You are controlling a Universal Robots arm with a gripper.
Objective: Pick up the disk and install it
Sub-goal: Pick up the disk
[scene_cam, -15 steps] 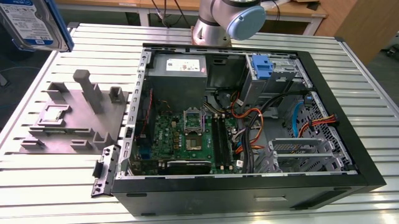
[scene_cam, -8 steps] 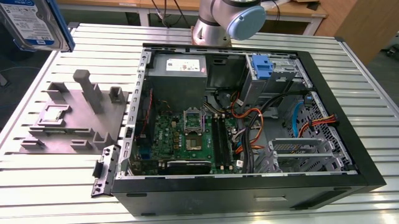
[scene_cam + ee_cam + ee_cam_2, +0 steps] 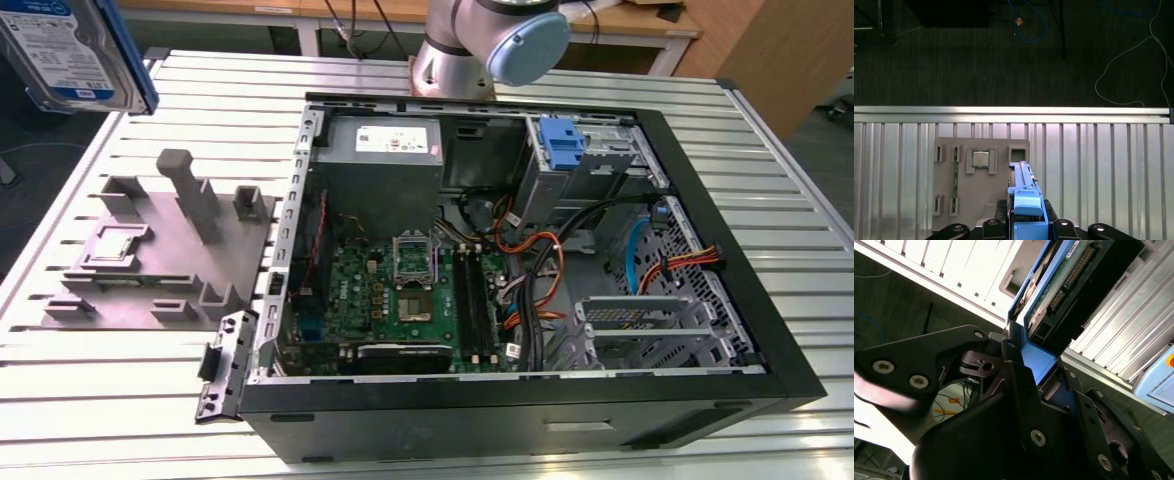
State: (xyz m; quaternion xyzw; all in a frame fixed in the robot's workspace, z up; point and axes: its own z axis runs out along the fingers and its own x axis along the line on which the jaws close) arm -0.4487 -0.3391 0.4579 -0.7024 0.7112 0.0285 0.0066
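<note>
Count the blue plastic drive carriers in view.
1: one around the silver rectangular hard drive in the gripper. More may be hidden.

Silver arm (image 3: 447,55) wears a blue cap (image 3: 527,45); black claw (image 3: 1034,362) shows screws (image 3: 1037,438).

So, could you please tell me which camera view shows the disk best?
The exterior view: the disk shows its labelled face and blue frame, though cut by the picture's edge. The second wrist view shows its circuit-board side and connector, clamped in the gripper; the first wrist view shows its blue frame edge-on.
</note>
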